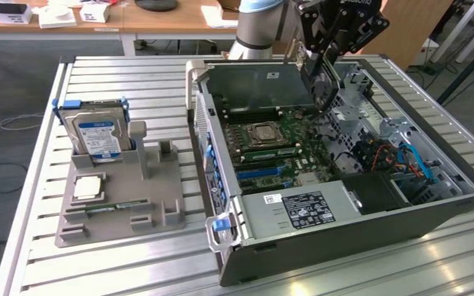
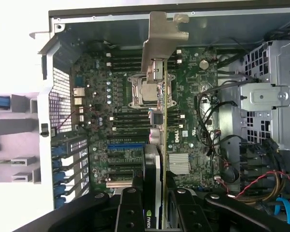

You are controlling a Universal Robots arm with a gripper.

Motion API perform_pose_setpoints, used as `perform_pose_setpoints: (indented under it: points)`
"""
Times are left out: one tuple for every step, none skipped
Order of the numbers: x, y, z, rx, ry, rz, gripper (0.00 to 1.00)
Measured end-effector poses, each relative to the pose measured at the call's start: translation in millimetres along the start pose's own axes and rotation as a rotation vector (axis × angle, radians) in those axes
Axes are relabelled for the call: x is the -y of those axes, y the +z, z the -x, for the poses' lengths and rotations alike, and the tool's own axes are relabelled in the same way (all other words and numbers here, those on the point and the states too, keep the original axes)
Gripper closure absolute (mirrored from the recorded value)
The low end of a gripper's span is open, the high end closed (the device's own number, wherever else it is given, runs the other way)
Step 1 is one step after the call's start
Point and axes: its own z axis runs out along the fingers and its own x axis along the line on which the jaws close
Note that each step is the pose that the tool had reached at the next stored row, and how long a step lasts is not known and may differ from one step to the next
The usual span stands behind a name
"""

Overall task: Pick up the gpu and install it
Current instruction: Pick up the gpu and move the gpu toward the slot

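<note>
Exterior view: claw (image 1: 318, 58) hangs over open computer case (image 1: 328, 246), clamped on gpu (image 1: 321, 83). Card upright, edge down, above motherboard (image 1: 274, 154), not in any slot. Wrist view: gpu (image 2: 160, 116) seen edge-on between claw (image 2: 157, 198) fingers (image 2: 130, 208), jaws partway closed around card. Silver bracket (image 2: 162, 38) at far end, processor socket (image 2: 147, 92) beneath. Hard drive (image 1: 97, 135) stands in grey holder (image 1: 130, 216) on tabletop (image 1: 97, 271), toward exterior view's left of case.
</note>
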Motion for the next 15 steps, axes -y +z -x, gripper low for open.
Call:
perform_pose_setpoints:
  points:
    - [0.0,0.4,0.6,-0.0004,-0.005,-0.0002,0.73]
    - [0.0,0.8,1.0,-0.0007,-0.011,-0.0004,0.73]
    - [0.0,1.3,1.3,-0.001,-0.016,-0.0005,0.73]
    - [0.0,1.7,1.4,-0.0014,-0.022,-0.0008,0.73]
    - [-0.1,1.9,1.4,-0.0019,-0.028,-0.0011,0.73]
    - [-0.1,2.1,1.5,-0.0023,-0.032,-0.0012,0.73]
    - [-0.2,2.2,1.5,-0.0026,-0.036,-0.0015,0.73]
    - [-0.2,2.2,1.5,-0.0027,-0.037,-0.0015,0.73]
    - [-0.2,2.2,1.5,-0.0027,-0.037,-0.0016,0.73]
    - [-0.2,2.2,1.5,-0.0027,-0.037,-0.0015,0.73]
    - [-0.2,2.3,1.5,-0.0026,-0.038,-0.0014,0.73]
    - [-0.3,2.5,1.6,-0.0026,-0.038,-0.0012,0.73]
    - [-0.5,2.7,1.6,-0.0026,-0.039,-0.0013,0.73]
    - [-0.9,2.7,1.7,-0.0028,-0.04,-0.0016,0.73]
    - [-1.6,2.9,1.7,-0.0028,-0.041,-0.0016,0.73]
